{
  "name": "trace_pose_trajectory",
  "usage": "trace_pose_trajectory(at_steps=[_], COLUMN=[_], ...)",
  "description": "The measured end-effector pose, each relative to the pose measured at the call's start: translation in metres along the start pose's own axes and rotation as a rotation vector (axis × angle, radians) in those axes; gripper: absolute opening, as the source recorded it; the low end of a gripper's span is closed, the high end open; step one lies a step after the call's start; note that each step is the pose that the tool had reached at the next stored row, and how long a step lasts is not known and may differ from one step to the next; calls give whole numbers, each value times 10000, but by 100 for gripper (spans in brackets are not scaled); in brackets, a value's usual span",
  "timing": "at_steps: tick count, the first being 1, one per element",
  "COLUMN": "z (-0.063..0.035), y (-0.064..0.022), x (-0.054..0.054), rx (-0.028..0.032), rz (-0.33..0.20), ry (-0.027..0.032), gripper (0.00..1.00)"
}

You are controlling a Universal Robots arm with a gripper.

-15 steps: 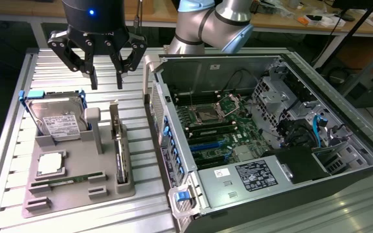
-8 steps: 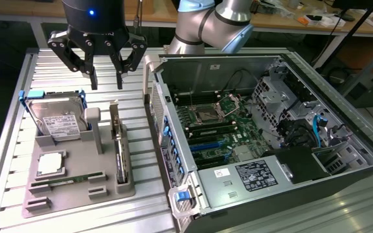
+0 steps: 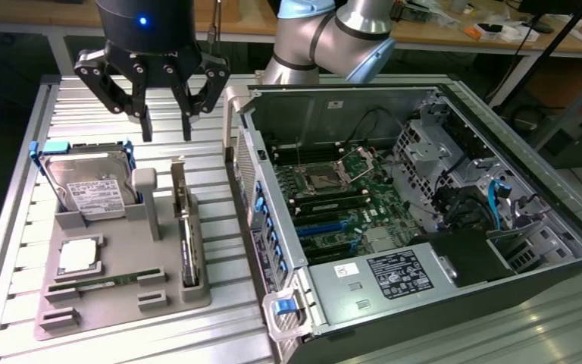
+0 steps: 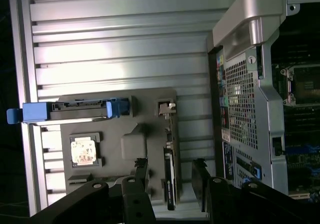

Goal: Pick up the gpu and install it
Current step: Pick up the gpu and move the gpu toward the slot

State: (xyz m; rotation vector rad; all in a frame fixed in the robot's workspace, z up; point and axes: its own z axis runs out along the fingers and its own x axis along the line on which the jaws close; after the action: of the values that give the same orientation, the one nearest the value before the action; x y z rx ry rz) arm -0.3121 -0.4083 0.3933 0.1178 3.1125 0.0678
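The gpu (image 3: 187, 235) stands on its edge in a slot of the grey holder (image 3: 160, 220), with its metal bracket at the far end. My gripper (image 3: 167, 133) hangs open in the air above the far end of the holder, apart from the card and holding nothing. In the wrist view the gpu (image 4: 170, 176) lies between my two dark fingers (image 4: 141, 174), well below them. The open computer case (image 3: 402, 212) sits at the exterior view's right, motherboard exposed.
The holder also carries a silver hard drive (image 3: 89, 188) in a blue caddy (image 4: 75, 110), a processor (image 3: 79, 255) and a narrow memory stick (image 3: 99, 282). The case's rear wall (image 4: 245, 94) rises close beside the gpu. The table (image 3: 28, 136) is ribbed metal, with workbenches behind.
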Motion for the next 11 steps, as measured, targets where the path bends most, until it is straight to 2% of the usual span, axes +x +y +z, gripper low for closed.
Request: trace_pose_trajectory(at_steps=[11], z=[0], y=[-16], x=[-1], rx=[0], rz=[-1], ry=[0], gripper=[48])
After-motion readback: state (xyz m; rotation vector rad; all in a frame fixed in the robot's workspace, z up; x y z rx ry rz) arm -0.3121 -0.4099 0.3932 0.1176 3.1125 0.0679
